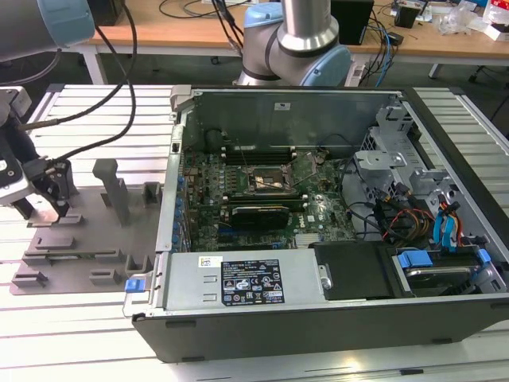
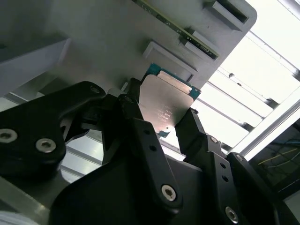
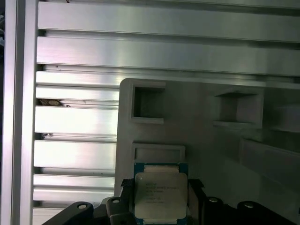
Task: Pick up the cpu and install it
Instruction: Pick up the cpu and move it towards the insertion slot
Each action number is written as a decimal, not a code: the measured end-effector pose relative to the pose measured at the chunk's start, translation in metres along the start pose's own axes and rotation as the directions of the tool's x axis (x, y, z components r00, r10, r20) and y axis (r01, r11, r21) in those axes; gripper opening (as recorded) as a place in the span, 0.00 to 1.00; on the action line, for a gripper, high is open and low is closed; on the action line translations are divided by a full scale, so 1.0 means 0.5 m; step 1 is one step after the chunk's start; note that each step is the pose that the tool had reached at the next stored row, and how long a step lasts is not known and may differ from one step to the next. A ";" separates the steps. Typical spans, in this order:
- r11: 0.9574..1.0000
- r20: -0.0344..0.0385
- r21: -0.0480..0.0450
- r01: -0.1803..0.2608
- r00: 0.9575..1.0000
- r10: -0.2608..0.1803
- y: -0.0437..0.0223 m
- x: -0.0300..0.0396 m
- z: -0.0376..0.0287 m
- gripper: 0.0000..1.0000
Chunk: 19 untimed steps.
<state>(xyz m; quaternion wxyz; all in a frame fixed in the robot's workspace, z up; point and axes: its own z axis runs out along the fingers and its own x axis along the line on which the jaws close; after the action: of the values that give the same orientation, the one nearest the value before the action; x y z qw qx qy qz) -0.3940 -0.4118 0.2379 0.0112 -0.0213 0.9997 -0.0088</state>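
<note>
One gripper at nine o'clock in the exterior view, partly cut off by the picture's edge. Two dark fingers pointing down onto one grey tray; one cpu showing between the tips there. One open computer case at three o'clock from the tray, just beside it, with one black socket in a metal frame near the board's middle. One arm base at twelve o'clock, cut off above. All on one slatted table.

Second wrist view: one cpu, silvery top showing, pinched between two fingers, one against each opposite edge, closed onto it. Near edge of the chip covered by the gripper body. Tray close behind; contact between chip and tray impossible to judge.

First wrist view: one cpu between the two fingers of the gripper, near edge cut off by the frame. Two square pockets in the tray beyond it. One shallow rimmed seat just beside the chip. Table slats alongside the tray.
</note>
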 end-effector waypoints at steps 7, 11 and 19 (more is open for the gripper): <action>1.000 0.000 0.000 0.000 1.000 0.000 0.000 -0.001 -0.023 0.55; 1.000 0.000 0.000 0.000 1.000 0.000 0.001 -0.001 -0.038 0.55; 1.000 0.000 0.000 0.000 1.000 0.000 0.001 -0.002 -0.065 0.55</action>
<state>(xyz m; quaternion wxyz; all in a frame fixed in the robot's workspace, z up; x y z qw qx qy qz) -0.3940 -0.4105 0.2702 0.0112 -0.0213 0.9997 -0.0088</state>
